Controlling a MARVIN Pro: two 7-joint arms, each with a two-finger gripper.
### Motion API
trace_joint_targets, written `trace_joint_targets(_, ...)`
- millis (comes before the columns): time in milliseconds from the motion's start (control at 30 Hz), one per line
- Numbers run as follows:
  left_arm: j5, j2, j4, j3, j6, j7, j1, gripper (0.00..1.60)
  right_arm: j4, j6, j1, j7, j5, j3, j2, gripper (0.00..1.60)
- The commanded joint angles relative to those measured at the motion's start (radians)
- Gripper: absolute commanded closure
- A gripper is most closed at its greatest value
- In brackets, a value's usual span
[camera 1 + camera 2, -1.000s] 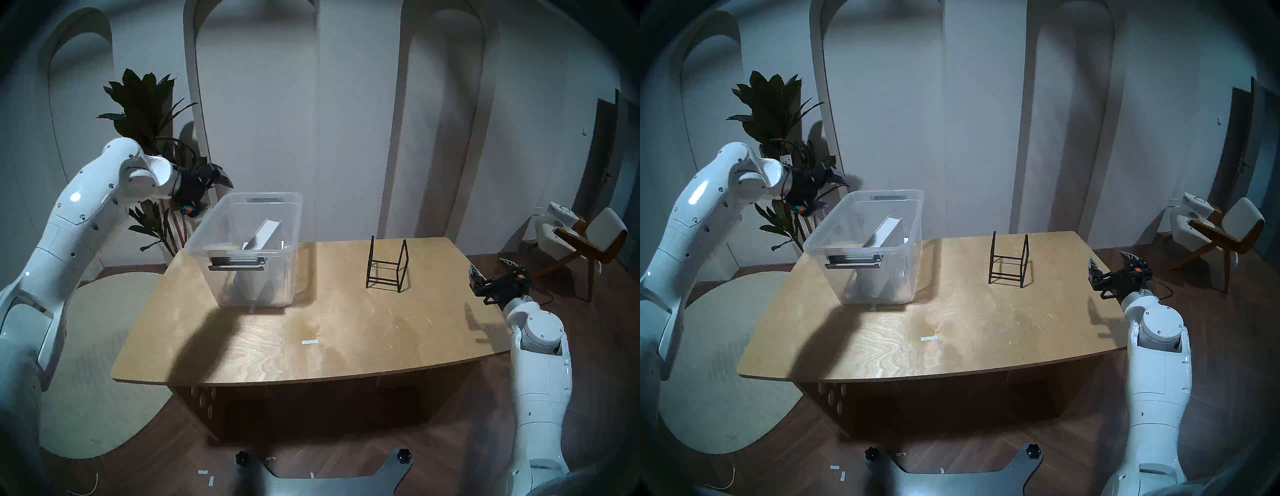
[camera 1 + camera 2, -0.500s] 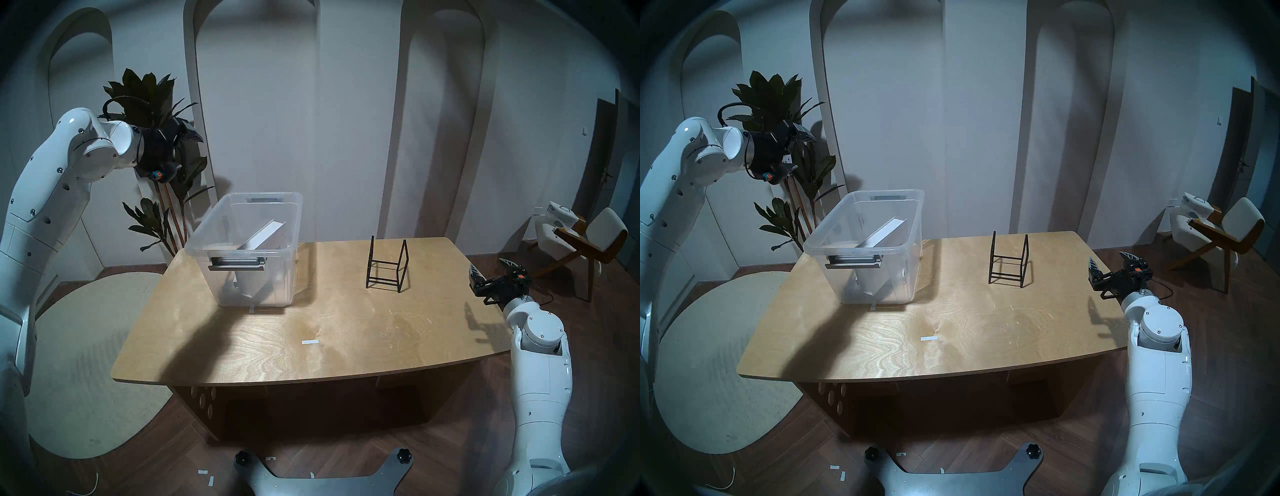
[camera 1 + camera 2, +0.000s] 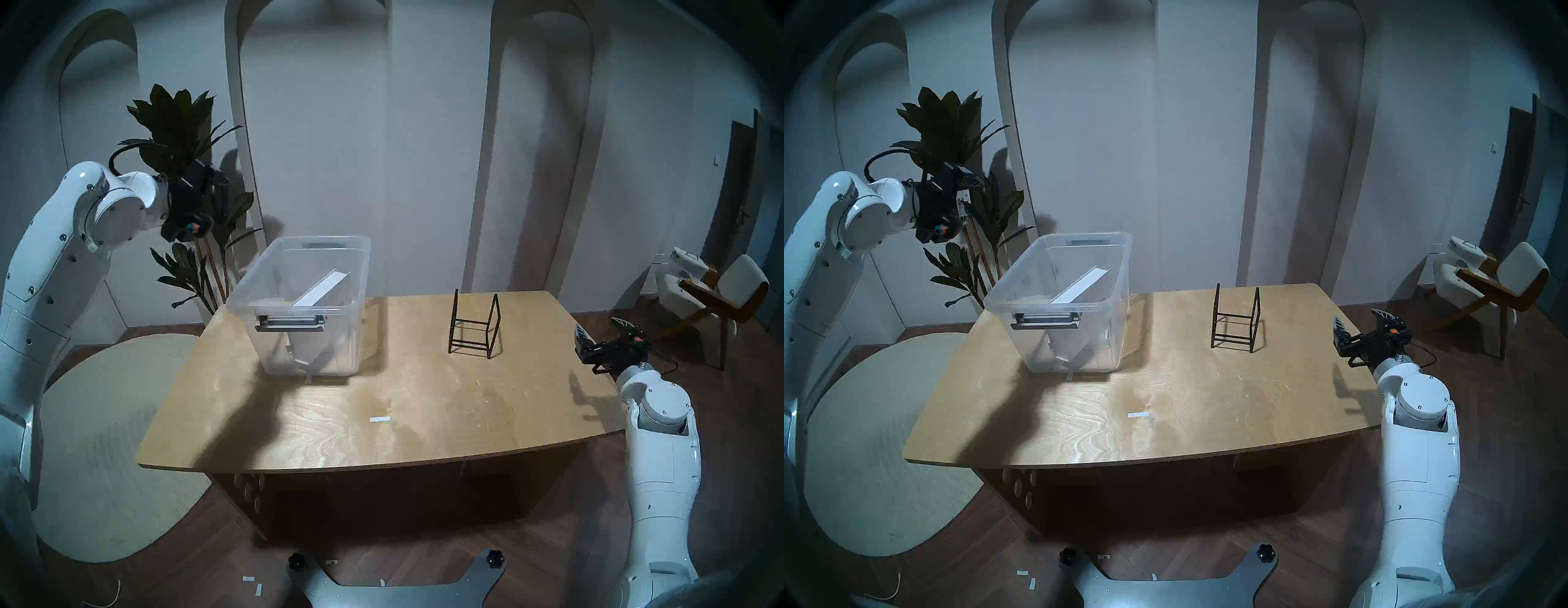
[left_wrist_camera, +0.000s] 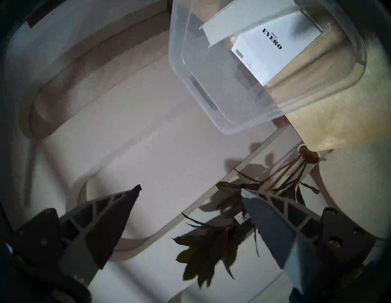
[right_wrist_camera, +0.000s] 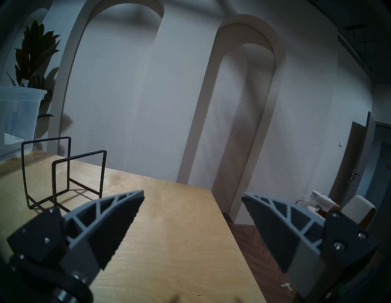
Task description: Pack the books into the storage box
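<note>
The clear storage box (image 3: 322,241) stands at the table's back left. Two books are inside it. A plain white book (image 3: 320,286) leans slanted across the box. In the left wrist view it (image 4: 243,23) lies over a white book with black lettering (image 4: 275,48) that rests on the box's bottom. My left gripper (image 3: 208,178) hangs open and empty above and to the left of the box (image 4: 179,69), in front of the plant. My right gripper (image 3: 600,327) is open and empty beyond the table's right edge, with a wide gap between its fingers (image 5: 118,228).
A black wire rack (image 3: 473,325) stands empty at the table's back right. A tall potted plant (image 3: 182,127) is right behind the left gripper. A chair (image 3: 717,297) sits on the floor at far right. A white tape strip (image 3: 379,419) lies on the table (image 3: 424,424).
My left arm has lifted up and back to the left, away from the box's rim. The white book has tipped a little lower inside the box. The right arm has not moved.
</note>
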Motion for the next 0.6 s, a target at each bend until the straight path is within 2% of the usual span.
trace_joint_targets(0,-0.055,-0.011,-0.018,-0.108,0.130,0.005,0.085,0.00,-0.018,-0.006,0.011,-0.001,0.001,-0.001,0.004,0.00)
trace_joint_targets(333,-0.196,-0.153,-0.063,-0.144,0.310,0.037,0.219,0.00,-0.017,-0.006,0.012,-0.001,0.002,-0.002,0.005,0.00)
trace_joint_targets(567,-0.268,-0.233,-0.117,-0.230,0.433,0.103,0.305,0.00,-0.020,-0.007,0.011,-0.001,0.003,-0.002,0.005,0.00)
